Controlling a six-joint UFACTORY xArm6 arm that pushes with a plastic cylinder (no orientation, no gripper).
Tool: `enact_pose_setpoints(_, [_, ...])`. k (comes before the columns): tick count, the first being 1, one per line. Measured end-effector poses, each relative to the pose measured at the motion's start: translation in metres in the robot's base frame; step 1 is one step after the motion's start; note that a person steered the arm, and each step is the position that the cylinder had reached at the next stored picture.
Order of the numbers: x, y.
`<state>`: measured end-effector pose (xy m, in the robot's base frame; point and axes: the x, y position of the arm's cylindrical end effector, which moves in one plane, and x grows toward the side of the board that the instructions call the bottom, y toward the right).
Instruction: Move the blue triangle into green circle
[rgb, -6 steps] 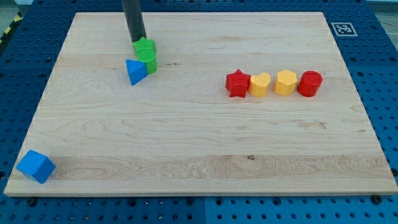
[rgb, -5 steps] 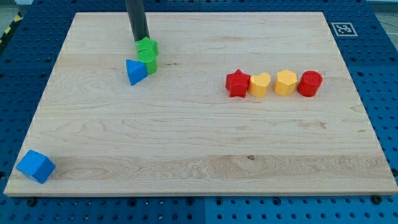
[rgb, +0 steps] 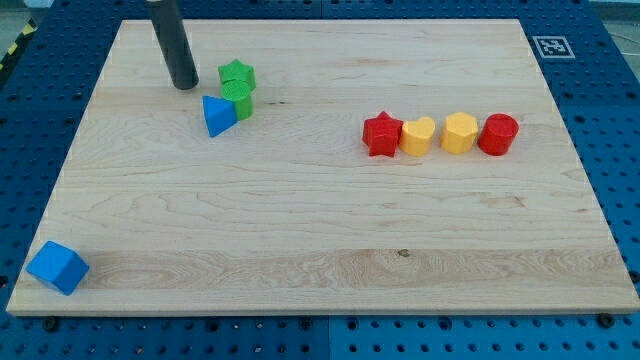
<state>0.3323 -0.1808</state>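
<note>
Camera view: we see the blue triangle (rgb: 218, 115) touching the green circle (rgb: 240, 101), green star (rgb: 236, 75) just above. My tip (rgb: 184, 85) sits near, up-left of the triangle. We have no jaws, only a rod.

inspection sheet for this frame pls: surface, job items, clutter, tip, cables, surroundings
Surface: wooden board, flat, light grain.
Job's things: blue triangle touching the green circle; green star just above the circle.
Clutter: row at the view's right: red star, yellow heart, yellow hexagon, red cylinder; blue cube at the bottom-left corner.
Grippers: none; my tip sits up-left of the triangle, apart from every block.
Cables: nothing seen.
Surroundings: blue perforated base; marker tag at top right.
</note>
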Motion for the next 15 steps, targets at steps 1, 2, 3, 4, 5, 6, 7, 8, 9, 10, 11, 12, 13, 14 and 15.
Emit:
enact_pose_setpoints(1, [0.016,0.0])
enact_pose_setpoints(2, [0.033,0.0])
enact_pose_setpoints(3, [0.045,0.0])
enact_pose_setpoints(4, [0.048,0.0])
enact_pose_setpoints(5, [0.05,0.0])
enact_pose_setpoints(6, [0.05,0.004])
enact_pose_setpoints(7, [0.052,0.01])
enact_pose_setpoints(8, [0.055,0.02])
enact_pose_setpoints(9, [0.059,0.028])
enact_pose_setpoints(10, [0.061,0.034])
enact_pose_setpoints(11, [0.061,0.034])
enact_pose_setpoints(12, [0.082,0.033])
enact_pose_setpoints(13, [0.109,0.039])
enact_pose_setpoints(14, [0.106,0.059])
enact_pose_setpoints(15, [0.094,0.06])
